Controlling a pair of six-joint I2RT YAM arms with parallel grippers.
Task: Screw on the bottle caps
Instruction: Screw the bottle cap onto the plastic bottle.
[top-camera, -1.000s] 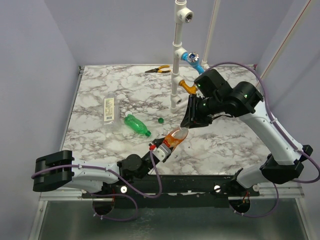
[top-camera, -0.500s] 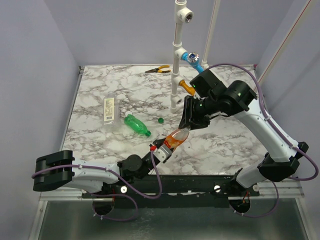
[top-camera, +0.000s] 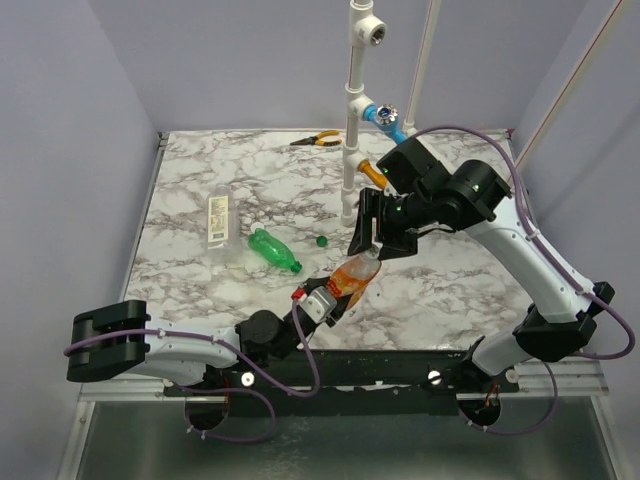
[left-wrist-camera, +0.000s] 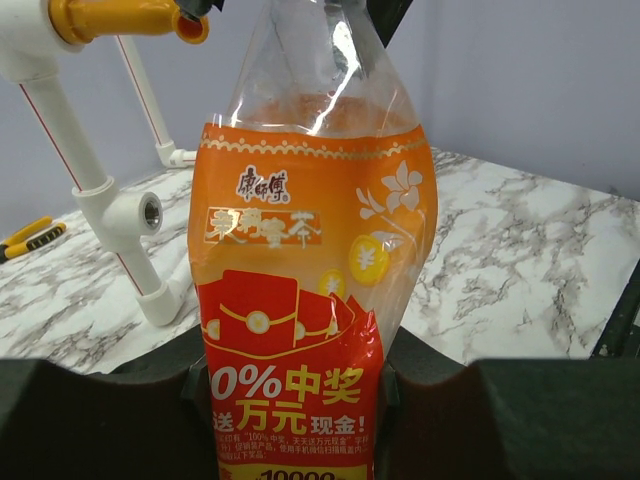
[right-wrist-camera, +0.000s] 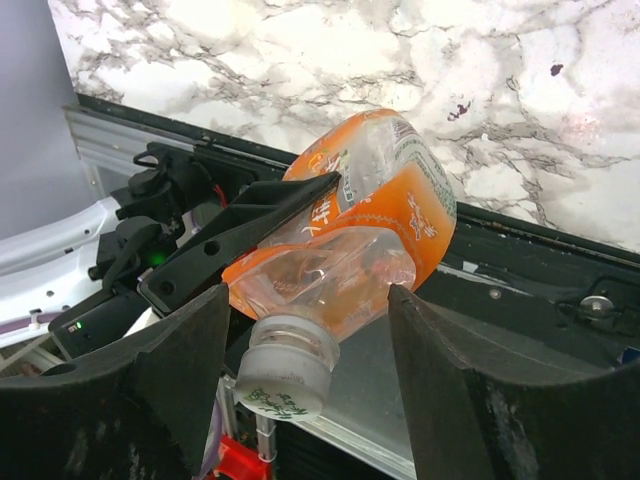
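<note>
Above the near part of the grey-veined white marble table: the wide translucent orange plastic bottle is held off the surface. It is tilted, with its neck pointing up and away toward the right arm.
Left claw: clenched on the lower body of the orange bottle. In its own wrist view the two dark pads press the printed label from either side, and the bottle rises between them.
Right claw: released, jaws spread, standing just over the neck end of the orange bottle.
Small round white plastic screw cap: seated on the neck of the orange bottle. In the right wrist view it lies between the two spread fingers, closer to the one on the left of that view and well clear of the other. Neither finger appears to touch it. How far it is screwed down cannot be told.
Slim green plastic bottle: lying on its side on the table, left of the held bottle and apart from both claws.
Tiny round dark green cap: loose on the table, off its bottle, between the green bottle and the right claw.
Clear plastic bottle with a pale label: lying on its side farther left, beside the green bottle.
White plastic pipe frame: upright at the far side, behind the right claw. It carries a blue tap handle above an orange tap handle.
Yellow-handled pliers: flat on the table near its far edge.
</note>
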